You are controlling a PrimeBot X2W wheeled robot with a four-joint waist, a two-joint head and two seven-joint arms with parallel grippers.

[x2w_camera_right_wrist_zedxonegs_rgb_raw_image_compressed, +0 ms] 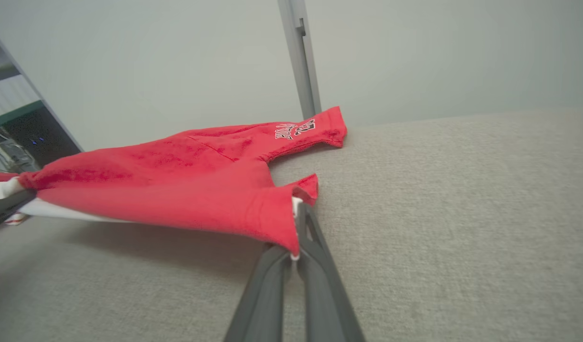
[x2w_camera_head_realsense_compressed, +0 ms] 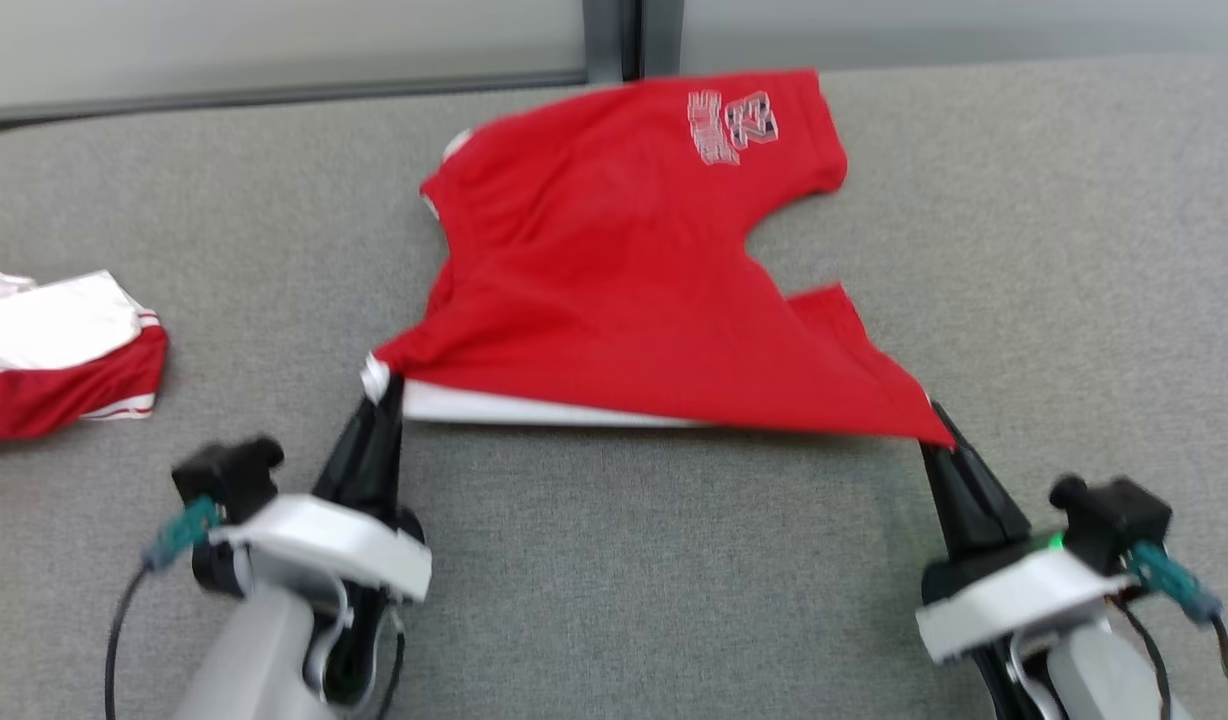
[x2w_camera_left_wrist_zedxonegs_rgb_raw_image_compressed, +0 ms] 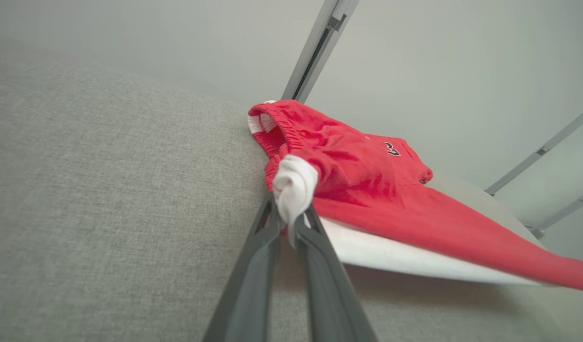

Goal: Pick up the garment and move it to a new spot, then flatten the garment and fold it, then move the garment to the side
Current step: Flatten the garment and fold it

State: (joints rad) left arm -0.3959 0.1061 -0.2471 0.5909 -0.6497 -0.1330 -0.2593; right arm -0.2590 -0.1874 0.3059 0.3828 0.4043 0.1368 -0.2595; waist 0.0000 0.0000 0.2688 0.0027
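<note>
Head view has the red fabric shorts (x2w_camera_head_realsense_compressed: 614, 270), white-trimmed and printed with a 23, spread on the grey cloth-covered counter (x2w_camera_head_realsense_compressed: 1024, 250), their near edge lifted taut. The left pincer (x2w_camera_head_realsense_compressed: 386, 390) is clamped on the white-trimmed corner and the right pincer (x2w_camera_head_realsense_compressed: 932, 425) on the other red corner. A red-and-white garment (x2w_camera_head_realsense_compressed: 64, 360) lies well to the left.

Red shorts (x2w_camera_head_realsense_compressed: 614, 270), near edge lifted

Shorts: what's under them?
Below the near edge of the shorts, held up by the left tool and right tool, I see grey table and shadow. Farther back cloth rests on it, hiding anything beneath.
</note>
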